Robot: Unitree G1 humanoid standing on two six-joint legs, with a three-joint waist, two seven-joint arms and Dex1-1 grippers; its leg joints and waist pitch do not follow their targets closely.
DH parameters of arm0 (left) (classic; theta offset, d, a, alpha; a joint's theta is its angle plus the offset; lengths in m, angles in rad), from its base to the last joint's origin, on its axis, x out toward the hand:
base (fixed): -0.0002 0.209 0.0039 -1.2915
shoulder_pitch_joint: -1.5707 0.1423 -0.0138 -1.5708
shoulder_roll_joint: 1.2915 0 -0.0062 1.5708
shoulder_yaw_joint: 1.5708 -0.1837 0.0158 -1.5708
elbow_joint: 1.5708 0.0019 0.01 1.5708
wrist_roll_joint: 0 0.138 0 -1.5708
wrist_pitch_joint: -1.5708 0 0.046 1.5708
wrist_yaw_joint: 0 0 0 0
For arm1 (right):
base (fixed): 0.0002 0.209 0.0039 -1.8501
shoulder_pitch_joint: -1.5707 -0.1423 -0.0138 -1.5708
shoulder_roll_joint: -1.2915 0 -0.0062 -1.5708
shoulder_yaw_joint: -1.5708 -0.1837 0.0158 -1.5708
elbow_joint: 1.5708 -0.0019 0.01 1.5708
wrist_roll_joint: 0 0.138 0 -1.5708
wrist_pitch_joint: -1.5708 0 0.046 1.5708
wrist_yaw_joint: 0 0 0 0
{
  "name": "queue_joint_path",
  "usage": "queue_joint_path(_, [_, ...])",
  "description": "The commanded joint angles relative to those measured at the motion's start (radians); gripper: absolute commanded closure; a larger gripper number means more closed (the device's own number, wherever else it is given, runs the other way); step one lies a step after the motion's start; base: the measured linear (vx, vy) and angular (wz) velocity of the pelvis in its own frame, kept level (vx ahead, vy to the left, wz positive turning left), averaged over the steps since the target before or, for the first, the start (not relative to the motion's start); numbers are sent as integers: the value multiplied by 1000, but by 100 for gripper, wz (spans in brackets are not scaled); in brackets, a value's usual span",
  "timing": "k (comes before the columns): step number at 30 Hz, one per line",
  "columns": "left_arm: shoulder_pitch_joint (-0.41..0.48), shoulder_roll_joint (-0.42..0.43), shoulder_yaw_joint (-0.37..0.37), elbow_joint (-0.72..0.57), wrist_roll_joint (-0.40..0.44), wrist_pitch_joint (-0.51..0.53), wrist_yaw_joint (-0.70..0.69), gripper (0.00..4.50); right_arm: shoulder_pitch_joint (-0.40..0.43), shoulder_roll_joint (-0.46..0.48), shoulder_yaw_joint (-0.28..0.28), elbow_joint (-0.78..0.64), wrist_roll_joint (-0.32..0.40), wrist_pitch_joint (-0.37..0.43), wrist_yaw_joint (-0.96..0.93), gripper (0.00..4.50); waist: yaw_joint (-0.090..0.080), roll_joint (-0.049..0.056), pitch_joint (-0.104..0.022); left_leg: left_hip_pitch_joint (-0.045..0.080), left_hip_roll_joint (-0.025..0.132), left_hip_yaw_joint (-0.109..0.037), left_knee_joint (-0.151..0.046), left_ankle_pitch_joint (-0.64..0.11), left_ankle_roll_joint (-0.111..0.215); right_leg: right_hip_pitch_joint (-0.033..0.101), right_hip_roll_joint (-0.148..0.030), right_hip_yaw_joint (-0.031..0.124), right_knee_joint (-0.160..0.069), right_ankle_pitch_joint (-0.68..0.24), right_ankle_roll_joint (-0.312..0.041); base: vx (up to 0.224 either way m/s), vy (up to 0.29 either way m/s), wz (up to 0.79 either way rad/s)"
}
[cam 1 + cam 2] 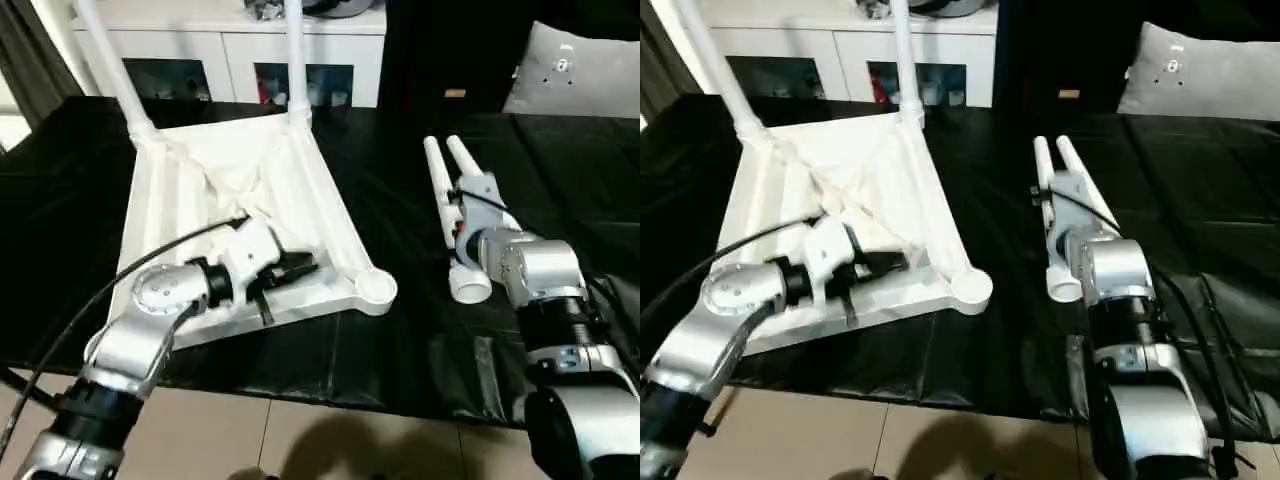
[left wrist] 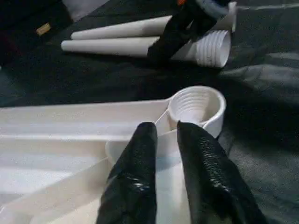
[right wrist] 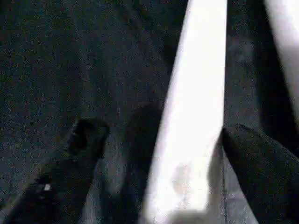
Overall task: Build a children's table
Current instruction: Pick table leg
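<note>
I count two legs [image 1: 296, 60] already standing in the far corner sockets of the upturned table top [image 1: 300, 190], so I judge the build about half done. My left gripper [image 1: 300, 266] rests low over the ribbed underside, fingers nearly together and holding nothing; the empty near socket [image 2: 196, 106] sits just beyond its tips. My right gripper [image 3: 161, 140] is spread wide, with one of the two loose legs [image 1: 450, 215] lying between its fingers on the black cloth [image 1: 400, 340], not yet clamped. Both legs remain to be fitted.
</note>
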Motion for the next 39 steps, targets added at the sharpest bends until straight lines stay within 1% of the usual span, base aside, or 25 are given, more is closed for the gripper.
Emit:
queue_joint_path(1, [2,14,-16,-36,-14,45,-21,311,-19,-11,-4,48,9,30,13,66,-1,-11,-65,5,41,-6,-64,-100,6,63,-75,53,-66,-181,-192,0,0,0])
queue_joint_path(2, [5,14,-16,-50,-17,58,-21,294,-22,-12,-5,60,8,35,13,83,1,-10,-65,4,39,-5,-63,-101,5,63,-75,54,-68,-189,-189,0,0,0])
queue_joint_path(3, [6,14,-15,-57,-19,66,-20,294,-24,-14,-4,66,7,37,13,83,-1,-11,-66,5,41,-5,-62,-99,3,63,-76,54,-66,-186,-190,0,0,0])
queue_joint_path(5, [13,16,-15,-84,-28,95,-18,275,-27,-19,-2,83,6,49,16,97,1,-11,-67,4,40,-5,-61,-90,5,63,-75,54,-65,-176,-192,0,0,0])
queue_joint_path(6, [14,18,-16,-91,-29,102,-17,275,-27,-25,4,88,4,60,22,97,0,-11,-66,3,39,-4,-61,-84,7,64,-74,54,-65,-168,-193,0,0,0])
queue_joint_path(7, [15,19,-17,-96,-30,108,-16,257,-27,-31,8,93,3,69,29,121,0,-12,-67,3,39,-4,-60,-84,9,64,-73,53,-65,-168,-194,0,0,0])
queue_joint_path(8, [16,21,-18,-100,-29,112,-17,241,-26,-35,10,96,5,74,38,129,0,-12,-66,3,39,-4,-60,-88,11,63,-72,52,-66,-173,-193,0,0,0])
queue_joint_path(10, [19,23,-20,-106,-27,119,-19,235,-27,-42,11,105,9,81,52,136,0,-11,-66,4,39,-4,-60,-93,11,62,-73,52,-68,-183,-189,0,0,0])
queue_joint_path(13, [22,32,-25,-125,-24,138,-22,200,-27,-68,19,119,19,93,102,171,2,-10,-66,5,40,-4,-59,-100,12,63,-71,51,-68,-187,-189,0,0,0])
queue_joint_path(14, [22,36,-28,-127,-21,142,-19,200,-27,-77,27,123,18,95,115,171,2,-10,-66,5,39,-4,-59,-103,13,63,-71,51,-69,-194,-190,0,0,0])
queue_joint_path(15, [22,37,-29,-127,-20,143,-20,182,-27,-78,28,124,17,94,116,193,3,-11,-66,4,39,-4,-59,-102,13,64,-72,51,-69,-196,-189,0,0,0])
queue_joint_path(16, [25,45,-36,-130,-16,147,-26,182,-26,-87,33,128,13,92,123,193,4,-11,-67,4,39,-4,-59,-96,14,64,-72,50,-68,-194,-188,0,0,0])
queue_joint_path(19, [27,47,-37,-134,-17,151,-28,147,-25,-93,38,128,9,94,132,222,3,-12,-67,3,38,-4,-58,-99,14,63,-71,50,-70,-205,-186,0,0,0])
queue_joint_path(23, [29,49,-39,-143,-20,161,-28,130,-19,-99,44,129,7,94,144,243,3,-11,-66,4,39,-4,-58,-100,15,62,-71,49,-70,-206,-189,0,0,0])
queue_joint_path(25, [29,51,-40,-144,-21,164,-27,99,-16,-100,46,130,6,91,148,257,4,-11,-67,4,38,-5,-58,-103,14,63,-71,49,-70,-210,-188,0,0,0])
queue_joint_path(28, [29,54,-45,-146,-15,166,-25,94,-12,-103,48,130,10,85,152,258,4,-10,-66,4,39,-5,-58,-103,13,62,-71,49,-70,-208,-189,0,0,0])
queue_joint_path(29, [28,54,-45,-145,-14,165,-24,73,-12,-103,47,129,10,84,152,261,4,-9,-67,4,39,-5,-58,-103,13,63,-71,48,-70,-208,-189,0,0,0])
queue_joint_path(31, [26,53,-47,-140,-5,160,-17,56,-9,-101,21,123,20,58,136,262,4,-8,-66,4,38,-5,-58,-110,11,63,-72,49,-72,-216,-187,0,0,0])
queue_joint_path(32, [23,48,-45,-136,0,154,-9,56,-14,-98,-17,121,34,29,117,262,3,-9,-66,4,38,-5,-58,-111,10,63,-72,50,-72,-217,-185,0,0,0])
queue_joint_path(33, [21,43,-42,-132,3,151,-1,54,-15,-98,-36,114,44,10,113,262,4,-10,-67,5,38,-5,-58,-109,10,63,-73,50,-72,-218,-183,0,0,0])
queue_joint_path(35, [15,33,-38,-126,5,149,15,23,-18,-92,-92,101,76,-28,97,264,4,-10,-68,5,38,-5,-58,-106,11,63,-73,50,-72,-215,-181,0,0,0])
queue_joint_path(36, [13,30,-36,-123,8,144,22,23,-18,-91,-108,97,87,-40,94,264,4,-11,-70,4,37,-5,-56,-96,13,65,-72,49,-70,-200,-183,0,0,0])
queue_joint_path(37, [8,23,-34,-116,13,136,34,14,-14,-89,-129,84,102,-76,96,264,3,-11,-70,2,37,-4,-56,-89,18,65,-72,50,-69,-184,-186,0,0,0])
queue_joint_path(38, [-1,7,-25,-101,16,128,58,14,-5,-78,-172,58,135,-144,98,264,4,-7,-71,2,36,-5,-55,-84,20,66,-72,49,-68,-176,-187,0,0,0])
queue_joint_path(39, [-4,2,-21,-97,17,127,66,12,-3,-74,-184,52,145,-158,99,264,3,-10,-72,0,36,-3,-53,-84,27,66,-73,50,-69,-165,-187,0,0,0])
